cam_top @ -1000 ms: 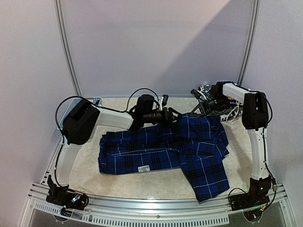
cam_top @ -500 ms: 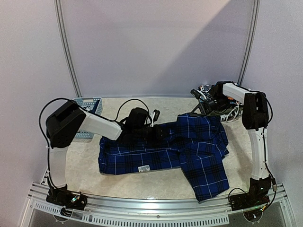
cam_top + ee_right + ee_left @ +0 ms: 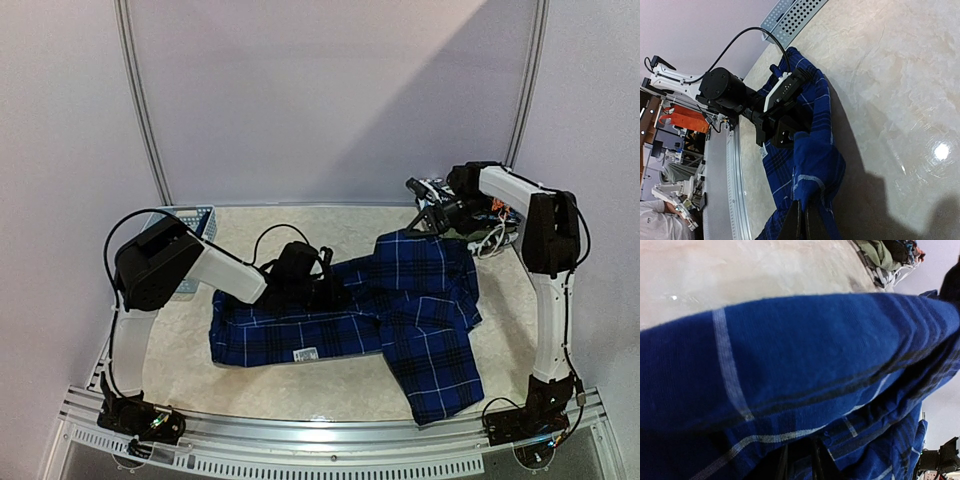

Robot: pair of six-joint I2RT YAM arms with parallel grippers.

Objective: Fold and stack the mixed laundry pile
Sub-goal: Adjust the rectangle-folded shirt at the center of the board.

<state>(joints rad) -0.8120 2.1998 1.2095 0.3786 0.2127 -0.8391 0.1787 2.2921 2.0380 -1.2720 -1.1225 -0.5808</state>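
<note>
The right gripper point(image 3: 802, 220) is clenched on a fold of the blue-and-black plaid shirt point(image 3: 420, 310) and holds its far right corner a little above the table point(image 3: 300, 225). The left gripper point(image 3: 330, 292) is pressed onto the shirt's body near the middle. In its own camera the cloth covers nearly everything, so I cannot tell if its jaws are closed on cloth.

The shirt lies spread across the middle of the table, with one sleeve reaching toward the near right edge. I think the step in hand is to take the shirt with both grippers for a first fold. The next move calls for a sure pinch on the left side. Then the right arm must carry its corner toward the near side while the left stays in place, so that the cloth does not twist.

The other garments point(image 3: 485, 228) are heaped in the far right corner. A small white tag point(image 3: 305, 355) shows near the shirt's near edge, but its print is too small to read. I see no other writing.
</note>
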